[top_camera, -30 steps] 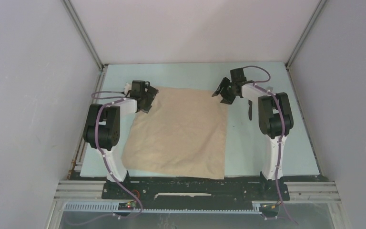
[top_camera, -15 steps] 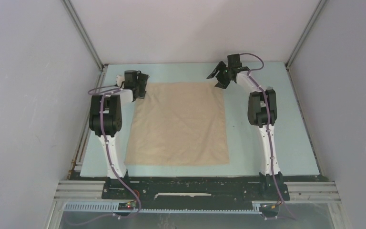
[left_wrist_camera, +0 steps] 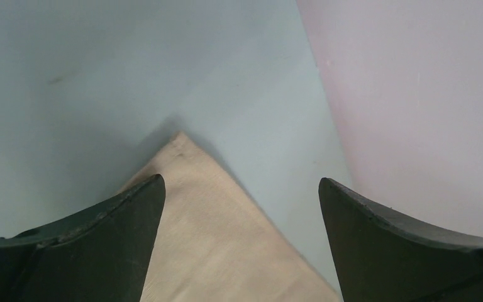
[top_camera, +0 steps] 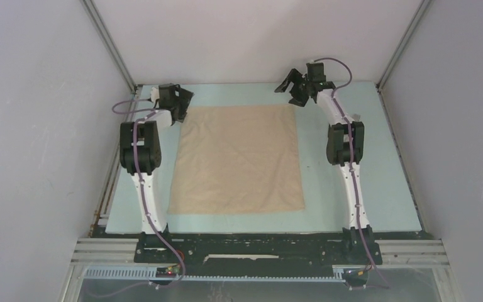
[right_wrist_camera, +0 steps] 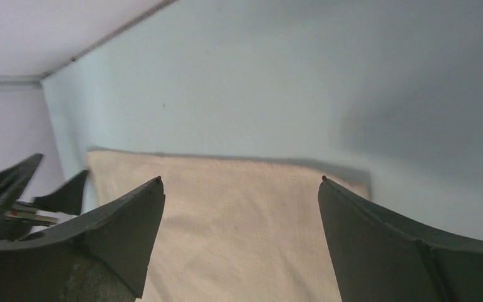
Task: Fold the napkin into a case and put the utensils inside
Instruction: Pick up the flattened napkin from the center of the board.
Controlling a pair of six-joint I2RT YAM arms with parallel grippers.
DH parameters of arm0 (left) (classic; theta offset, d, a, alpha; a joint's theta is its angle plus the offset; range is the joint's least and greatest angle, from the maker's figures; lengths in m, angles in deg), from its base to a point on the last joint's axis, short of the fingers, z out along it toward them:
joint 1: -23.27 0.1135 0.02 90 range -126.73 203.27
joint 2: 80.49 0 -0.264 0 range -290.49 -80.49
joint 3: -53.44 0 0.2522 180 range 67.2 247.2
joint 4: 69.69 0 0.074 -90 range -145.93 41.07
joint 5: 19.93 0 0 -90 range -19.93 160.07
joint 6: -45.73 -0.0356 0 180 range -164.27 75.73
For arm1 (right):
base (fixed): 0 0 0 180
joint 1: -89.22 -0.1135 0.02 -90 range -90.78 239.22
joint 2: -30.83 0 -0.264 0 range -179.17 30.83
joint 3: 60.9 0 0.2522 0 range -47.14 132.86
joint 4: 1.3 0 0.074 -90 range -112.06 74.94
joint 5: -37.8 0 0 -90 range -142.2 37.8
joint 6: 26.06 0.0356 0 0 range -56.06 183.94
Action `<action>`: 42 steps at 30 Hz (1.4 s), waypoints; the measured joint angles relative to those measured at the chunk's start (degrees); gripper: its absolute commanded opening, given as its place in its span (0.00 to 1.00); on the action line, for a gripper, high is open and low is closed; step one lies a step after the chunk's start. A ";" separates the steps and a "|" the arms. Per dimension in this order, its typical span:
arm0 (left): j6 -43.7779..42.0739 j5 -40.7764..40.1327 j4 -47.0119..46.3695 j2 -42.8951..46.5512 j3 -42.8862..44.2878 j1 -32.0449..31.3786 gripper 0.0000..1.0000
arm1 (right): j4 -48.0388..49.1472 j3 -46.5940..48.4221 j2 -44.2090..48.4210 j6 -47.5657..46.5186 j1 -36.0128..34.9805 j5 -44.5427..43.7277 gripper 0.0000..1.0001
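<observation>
While the table (top_camera: 323, 177) carries the tan napkin (top_camera: 236, 157) spread flat at its middle, both claws gape, released: left gripper (top_camera: 179, 102) over the far left corner, right gripper (top_camera: 291, 91) near the far right. Only the right wrist view catches, seemingly, the opposite claw.

Item 1: left arm (top_camera: 139, 151), stretched forward from its base, elbow joint raised, wrist tipped downward. Its left hand (top_camera: 181, 106) has jaws spread wide, gripping nothing.
Item 2: right arm (top_camera: 346, 145), stretched forward likewise, wrist turned inward. Its right hand (top_camera: 291, 91) has jaws spread wide, gripping nothing.
</observation>
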 measured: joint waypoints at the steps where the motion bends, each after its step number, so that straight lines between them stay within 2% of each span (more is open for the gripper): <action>1: -2.69 0.00 1.53 1.22 -0.42 0.20 1.00 | -1.60 0.37 0.94 -1.46 0.02 -0.61 1.00; 3: -7.87 -0.09 5.64 5.70 -2.34 0.48 1.00 | -5.03 -2.51 4.96 -3.91 -0.02 -2.54 1.00; 6: -13.31 -1.27 12.55 17.79 -8.20 0.22 1.00 | -10.86 -17.68 19.32 -5.70 -0.22 -5.42 1.00; 9: -14.36 -2.05 16.39 34.27 -16.90 -0.42 0.98 | -14.38 -37.38 38.86 -6.78 -1.20 -7.87 1.00; 12: -15.30 -4.07 21.27 49.24 -23.41 -2.29 0.99 | -18.05 -53.53 57.70 -7.87 -3.82 -14.23 1.00; 13: -15.80 -5.11 23.37 51.91 -24.04 -3.30 0.99 | -19.15 -58.16 62.90 -7.93 -5.49 -16.02 1.00; 15: -17.11 -7.02 28.68 55.76 -25.03 -6.38 0.97 | -20.76 -65.85 69.83 -7.78 -7.98 -17.49 0.90; 16: -17.57 -7.50 30.62 56.61 -25.59 -7.69 0.96 | -21.59 -70.66 72.67 -7.54 -9.40 -17.35 0.89; 19: -18.99 -7.61 36.57 58.93 -29.99 -11.80 0.94 | -22.95 -83.60 76.30 -6.27 -9.66 -17.07 0.81; 23: -19.67 -7.72 43.06 64.17 -38.51 -14.75 0.92 | -23.32 -98.64 79.58 -2.21 -9.07 -15.61 0.77; 25: -20.26 -7.82 45.55 67.84 -41.22 -15.28 0.91 | -23.04 -103.03 82.07 0.09 -9.73 -14.51 0.77; 30: -22.40 -8.33 47.93 74.88 -42.14 -15.47 0.89 | -19.17 -104.19 81.57 4.44 -11.96 -13.99 0.76; 35: -24.30 -8.83 49.37 76.96 -42.14 -15.63 0.89 | -16.35 -104.19 77.64 9.20 -15.93 -14.10 0.75; 37: -24.72 -9.51 50.07 77.11 -42.14 -15.76 0.89 | -16.00 -104.13 75.95 11.32 -16.90 -14.38 0.74; 40: -25.24 -10.88 50.73 77.85 -42.14 -16.15 0.89 | -16.22 -103.71 73.77 13.81 -17.49 -14.99 0.65; 42: -25.83 -11.69 51.17 78.66 -42.14 -16.24 0.89 | -16.39 -103.12 72.78 15.52 -17.55 -15.76 0.64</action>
